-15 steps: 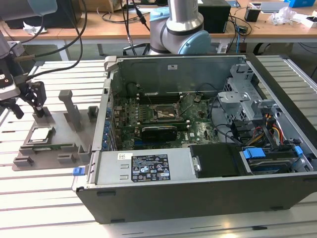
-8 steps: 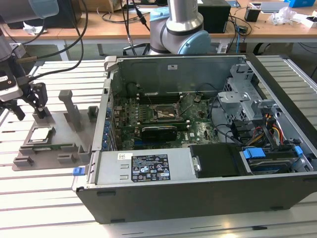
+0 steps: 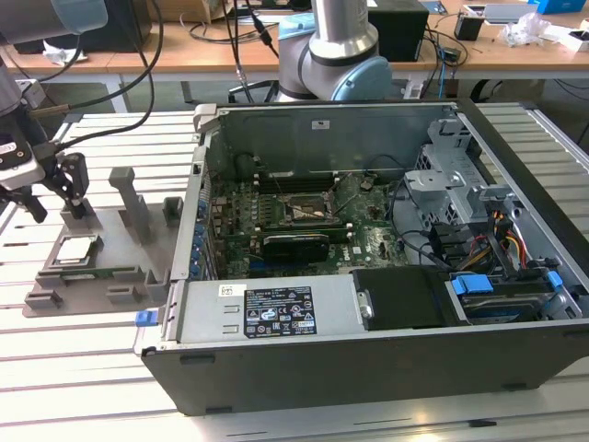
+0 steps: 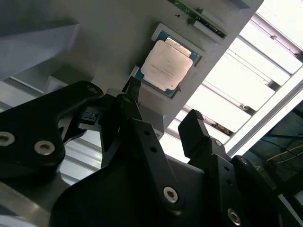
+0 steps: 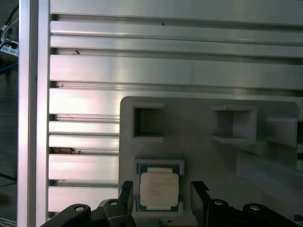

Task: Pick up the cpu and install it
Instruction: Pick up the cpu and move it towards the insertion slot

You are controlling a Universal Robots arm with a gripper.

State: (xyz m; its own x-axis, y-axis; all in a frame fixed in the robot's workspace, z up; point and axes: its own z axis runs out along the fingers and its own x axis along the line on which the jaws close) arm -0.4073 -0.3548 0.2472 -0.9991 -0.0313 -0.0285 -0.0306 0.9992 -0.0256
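- Small, flat, square, silver-grey-lidded cpu (image 5: 159, 189) is lying lid-up in a square recess of the grey plastic fixture tray (image 3: 112, 235).
- The tray is sitting on the slatted aluminium table (image 3: 83, 368), near its edge at the exterior view's left.
- Black gripper (image 4: 163, 101) is hovering over the tray, jaws apart and empty, one flanking each side of the chip.
- Judgement: the chip is looking light, stiff and thin, with a smooth lid and a probably delicate underside.
- Gripping two opposite blue-green edges gently is looking safest.
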